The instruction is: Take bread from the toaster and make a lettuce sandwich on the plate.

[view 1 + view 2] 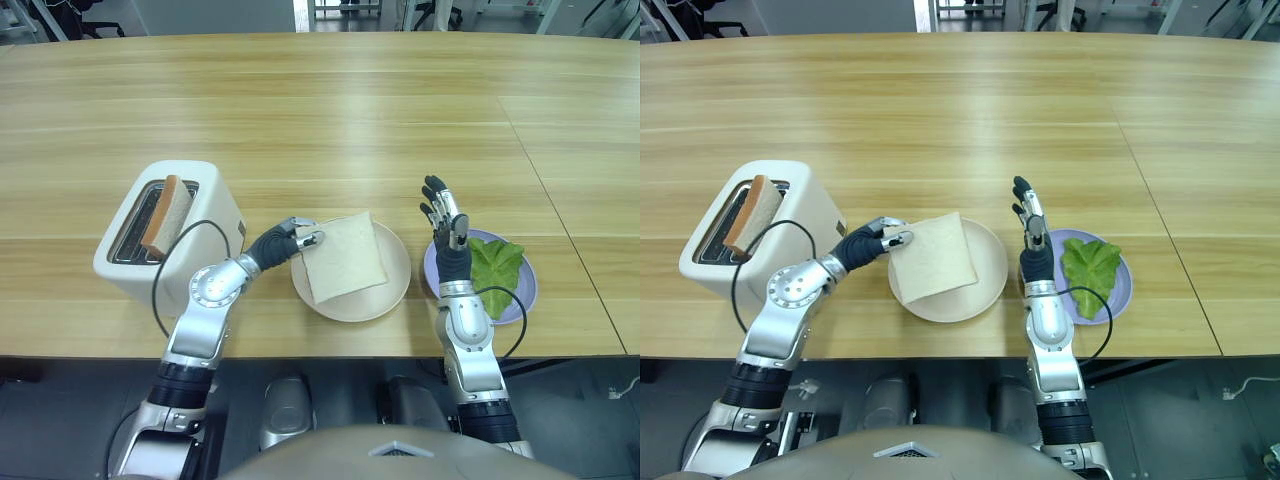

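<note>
One white square slice of bread (pixel 345 257) is held above the round beige plate (pixel 398 290). It hangs skewed, with its left corner poking over the rim. My left hand (pixel 278 243) is at that corner, fingers (pixel 310 238) curled together on it (reads as a pinch on the edge, not released yet). So the bottom slice is not placed yet.

Second slice with a brown crust (pixel 168 213) stands in a slot of the white boxy toaster (pixel 210 215), far left on the pale wooden worktop (pixel 320 120). It sticks up well above the top, untouched.

Green lettuce leaf (pixel 497 265) lies on the small lilac plate (pixel 528 292), just right of the beige one, plates near but apart. My right hand (pixel 447 228) is upright at the lilac plate's left edge. Its fingers are straight and spread apart, holding nothing and not on the leaf (whether the wrist touches the rim I can't tell).

Judgement: roughly a third done. Left to do: set the first slice down, put the lettuce onto it, then pull the toaster slice and cap the stack. Once that slice is down, the next step is likely the right hand's, since the leaf is just beside it. The toaster slice is on the left hand's side, so that hand has to free up first.
</note>
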Action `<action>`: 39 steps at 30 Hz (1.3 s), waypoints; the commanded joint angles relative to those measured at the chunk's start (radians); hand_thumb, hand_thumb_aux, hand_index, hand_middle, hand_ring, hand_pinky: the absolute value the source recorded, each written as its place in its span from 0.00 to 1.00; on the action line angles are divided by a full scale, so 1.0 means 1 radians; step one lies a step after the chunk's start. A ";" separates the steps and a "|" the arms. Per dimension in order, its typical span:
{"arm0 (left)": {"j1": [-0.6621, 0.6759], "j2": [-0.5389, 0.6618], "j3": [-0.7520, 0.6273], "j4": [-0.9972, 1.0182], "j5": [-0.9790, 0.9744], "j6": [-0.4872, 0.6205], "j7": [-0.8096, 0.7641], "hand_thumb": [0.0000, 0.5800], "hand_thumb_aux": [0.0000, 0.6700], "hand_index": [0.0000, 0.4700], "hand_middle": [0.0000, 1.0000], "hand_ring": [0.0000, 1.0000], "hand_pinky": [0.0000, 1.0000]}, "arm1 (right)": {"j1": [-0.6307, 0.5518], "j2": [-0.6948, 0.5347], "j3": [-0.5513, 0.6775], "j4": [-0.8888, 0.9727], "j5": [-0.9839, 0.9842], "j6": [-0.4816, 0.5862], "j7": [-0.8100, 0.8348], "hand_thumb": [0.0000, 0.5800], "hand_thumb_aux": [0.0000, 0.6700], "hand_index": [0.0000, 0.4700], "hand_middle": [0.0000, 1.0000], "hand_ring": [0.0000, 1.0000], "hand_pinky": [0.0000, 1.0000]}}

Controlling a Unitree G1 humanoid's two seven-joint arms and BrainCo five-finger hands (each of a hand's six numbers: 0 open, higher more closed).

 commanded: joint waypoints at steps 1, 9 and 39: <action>-0.042 -0.018 -0.041 0.080 -0.001 0.001 -0.028 1.00 1.00 0.98 1.00 1.00 1.00 | 0.013 -0.018 0.013 -0.015 -0.024 -0.006 0.013 0.00 0.00 0.00 0.00 0.00 0.00; -0.157 -0.037 -0.064 0.239 0.046 -0.044 0.001 1.00 1.00 0.98 1.00 1.00 1.00 | 0.024 -0.027 0.031 -0.022 -0.021 -0.006 0.027 0.00 0.00 0.00 0.00 0.00 0.00; -0.272 -0.032 -0.124 0.478 0.227 -0.188 0.090 0.59 0.36 0.35 0.00 0.00 0.00 | 0.041 -0.032 0.019 -0.036 0.009 0.031 0.052 0.00 0.00 0.00 0.00 0.00 0.00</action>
